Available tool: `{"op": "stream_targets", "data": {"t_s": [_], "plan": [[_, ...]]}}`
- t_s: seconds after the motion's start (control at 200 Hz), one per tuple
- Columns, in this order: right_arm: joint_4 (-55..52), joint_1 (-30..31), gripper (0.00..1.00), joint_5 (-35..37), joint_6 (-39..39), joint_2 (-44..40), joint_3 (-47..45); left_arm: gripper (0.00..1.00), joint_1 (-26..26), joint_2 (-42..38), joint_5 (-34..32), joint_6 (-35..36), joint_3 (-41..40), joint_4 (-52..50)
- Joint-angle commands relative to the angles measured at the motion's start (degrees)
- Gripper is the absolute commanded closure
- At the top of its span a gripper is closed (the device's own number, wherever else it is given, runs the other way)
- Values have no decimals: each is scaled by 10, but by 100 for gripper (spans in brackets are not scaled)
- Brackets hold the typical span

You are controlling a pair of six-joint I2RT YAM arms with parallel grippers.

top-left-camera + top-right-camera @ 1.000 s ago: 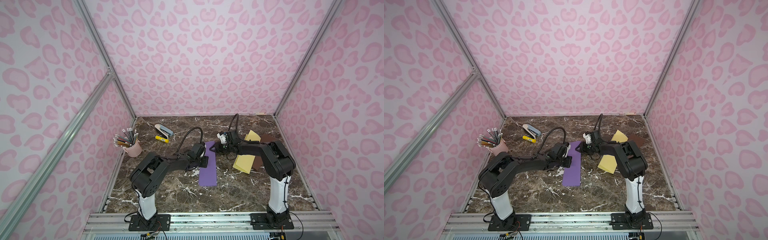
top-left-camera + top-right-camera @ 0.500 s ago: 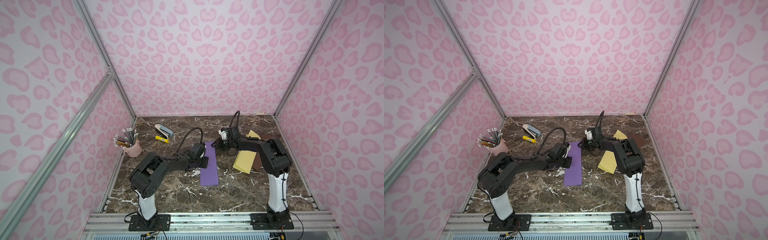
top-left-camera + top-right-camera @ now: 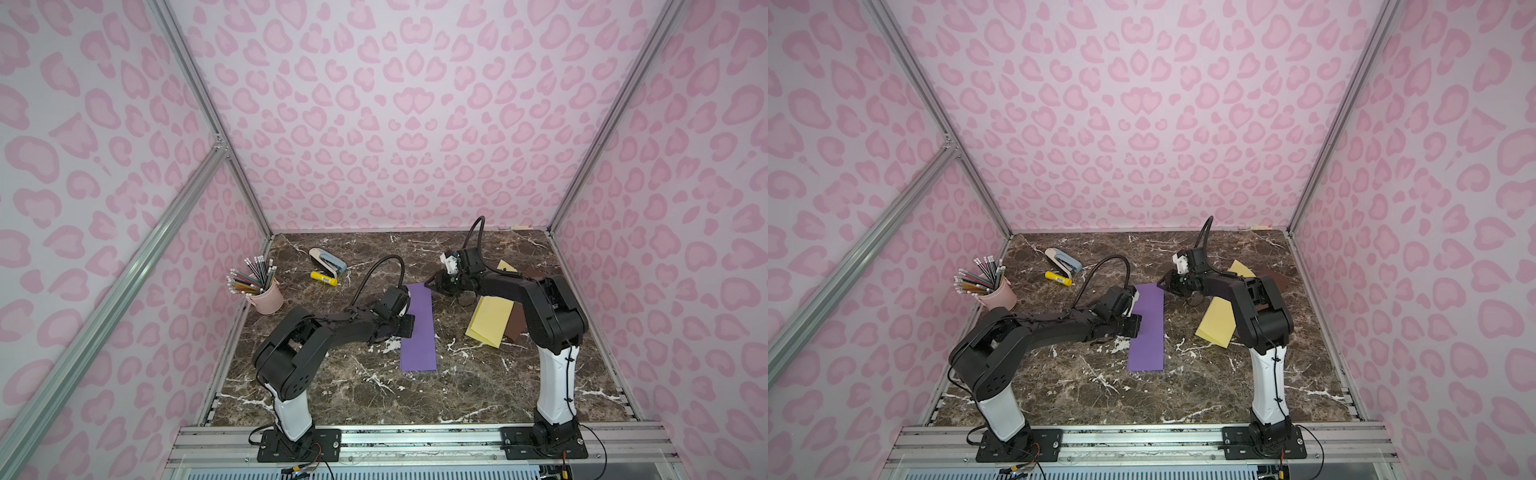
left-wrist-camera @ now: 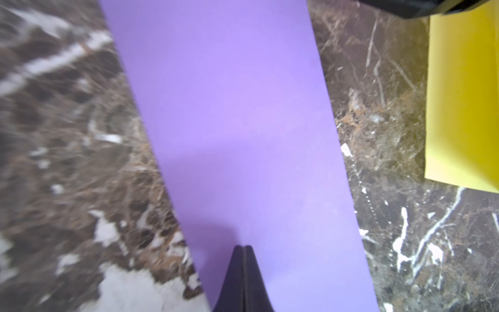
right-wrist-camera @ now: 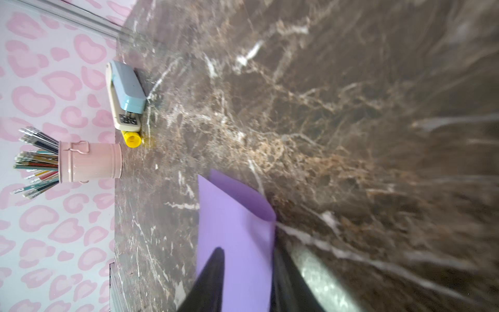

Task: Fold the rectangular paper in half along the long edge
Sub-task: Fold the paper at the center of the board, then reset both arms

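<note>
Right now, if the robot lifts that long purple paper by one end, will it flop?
Probably: the long purple paper strip is thin, and its far end curls softly in the right wrist view. It looks light and lies flat, so a push would likely slide it over the smooth marble-patterned tabletop.

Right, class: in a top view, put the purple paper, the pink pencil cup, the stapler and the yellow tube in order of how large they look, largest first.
1. purple paper
2. pink pencil cup
3. stapler
4. yellow tube
</note>
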Motion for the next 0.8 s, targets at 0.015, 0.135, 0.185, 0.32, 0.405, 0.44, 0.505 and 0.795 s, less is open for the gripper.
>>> {"op": "stream_targets", "data": {"t_s": [0.015,0.135,0.185,0.32,0.405,0.44,0.505,0.795], "plan": [[-27,-2,61,50,-43,-70,-9,96,0,-73,-78,1,11,20],[-40,-7,46,106,-62,-170,-51,93,4,-182,-154,34,-2,53],[-37,-12,36,128,-65,-212,-75,83,12,-224,-184,60,-23,79],[-44,-37,29,165,-73,-302,-123,73,98,-291,-225,111,-105,166],[-30,-53,29,205,-81,-352,-165,73,176,-301,-215,137,-160,232],[-9,-56,29,229,-89,-376,-190,74,208,-300,-207,144,-178,257],[48,-58,29,270,-114,-424,-250,75,249,-297,-188,174,-218,325],[260,-58,21,442,-179,-484,-460,73,287,-322,-255,228,-289,473]]}}
